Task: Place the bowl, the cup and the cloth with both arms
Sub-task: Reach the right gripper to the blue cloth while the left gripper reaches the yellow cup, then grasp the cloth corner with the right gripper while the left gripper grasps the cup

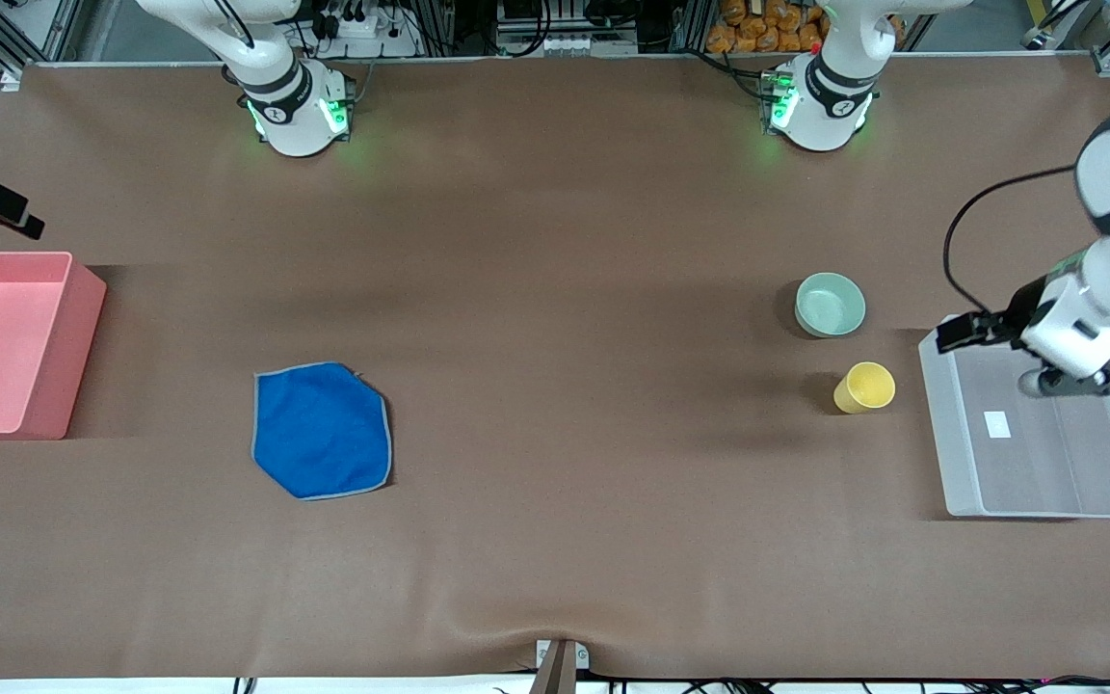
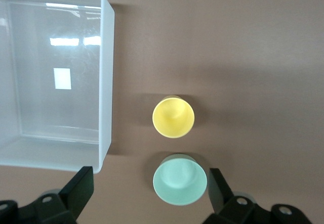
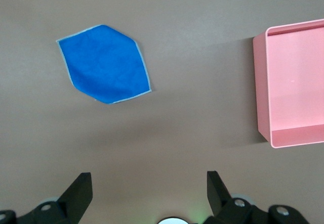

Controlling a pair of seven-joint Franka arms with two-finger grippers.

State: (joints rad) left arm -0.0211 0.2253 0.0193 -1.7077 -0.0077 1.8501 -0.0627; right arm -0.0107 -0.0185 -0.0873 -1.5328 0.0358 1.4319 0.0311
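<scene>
While both arms hang in the air with nothing gripped, the task items sit untouched on the bench [image 1: 555, 241].

Left hand [image 2: 149, 191]: fingers [image 2: 78, 188] spread apart, empty. In the front view it is over the clear bin [image 1: 1037, 482] at the left arm's end of the bench.

Right hand [image 3: 147, 193]: fingers [image 3: 217, 186] apart, empty. The front view shows it at the left edge; the bench lies below it, with the cloth and the pink bin in sight.

Front view positions:
- Bowl [image 1: 831, 304]: mint green, upright, on the bench at about 10 o'clock from the clear bin.
- Cup [image 1: 865, 387]: yellow, at about 5 o'clock from the bowl, nearer the camera, close to it but not touching. It sits just beside the clear bin's wall, apart from it.
- Cloth [image 1: 322, 431]: blue, grey edging, lying flat, toward the right arm's end, well apart from bowl and cup.
- Pink bin [image 1: 54, 386]: at the right arm's end, about 10 o'clock from the cloth, well apart from it.

A white label [image 1: 997, 424] shows in the clear bin.
</scene>
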